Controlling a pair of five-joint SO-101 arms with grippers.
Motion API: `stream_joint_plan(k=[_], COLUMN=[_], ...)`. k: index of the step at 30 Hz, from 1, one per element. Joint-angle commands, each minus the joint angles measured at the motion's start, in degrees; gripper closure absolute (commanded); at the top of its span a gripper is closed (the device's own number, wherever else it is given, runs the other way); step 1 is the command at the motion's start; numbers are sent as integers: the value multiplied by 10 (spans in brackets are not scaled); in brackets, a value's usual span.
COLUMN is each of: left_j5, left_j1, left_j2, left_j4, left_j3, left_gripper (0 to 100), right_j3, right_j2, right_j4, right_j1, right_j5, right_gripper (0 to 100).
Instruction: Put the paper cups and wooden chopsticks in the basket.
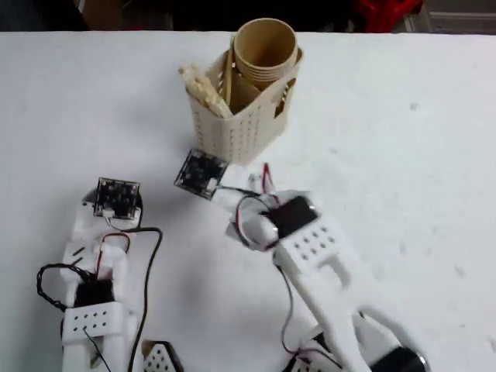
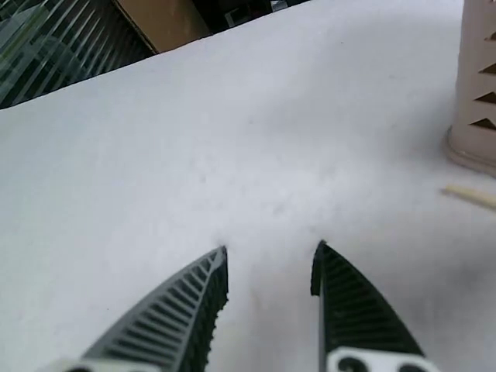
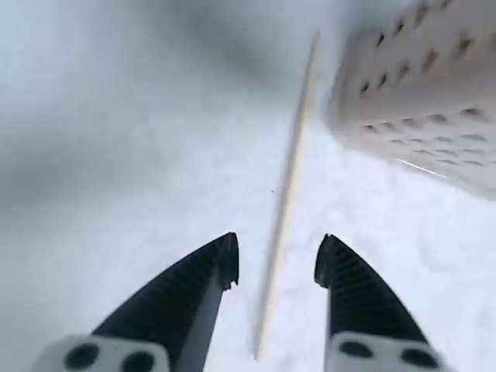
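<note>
Matte white table [image 1: 403, 116], perforated beige basket [image 1: 240, 132], slender pale wooden chopstick [image 3: 288, 201]

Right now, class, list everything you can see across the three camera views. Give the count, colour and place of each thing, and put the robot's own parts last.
table: one, white, under everything.
basket: one, cream, perforated, at the far middle of the table.
paper cups: one nested stack, tan, number unclear, standing in the basket.
chopsticks in the basket: several, pale wood, beside the cups.
loose chopstick: one, pale wood, flat on the table beside the basket.
box: one, brown, beyond the table's edge.
left gripper: one, dark fingers, open, over bare table.
right gripper: one, dark fingers, open, a finger on either side of the loose chopstick.
</note>
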Motion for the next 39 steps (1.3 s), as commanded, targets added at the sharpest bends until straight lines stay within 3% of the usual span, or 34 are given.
stream_joint_plan(k=[1, 8, 15, 23, 26, 32, 39], left_j5=[-6, -6, -6, -6, -6, -6, -6], left_j1=[7, 7, 7, 7, 7, 7, 7], left_j2=[-12, -12, -12, -12, -12, -12, -12], left_j4=[3, 3, 3, 3, 3, 3, 3], left_j3=[0, 0, 0, 0, 0, 0, 0], left_gripper=[809, 809, 809, 809, 809, 809, 809], right_j3=[3, -3, -53, -56, -55, -16, 92], right_j2=[74, 214, 289, 342, 332, 261, 38], right_j4=[-68, -191, -200, -200, -196, -167, -137], right_j1=[15, 66, 93, 54, 54, 36, -27], right_j5=[10, 10, 10, 10, 10, 10, 4], right_gripper=[832, 830, 832, 872, 995, 981, 981])
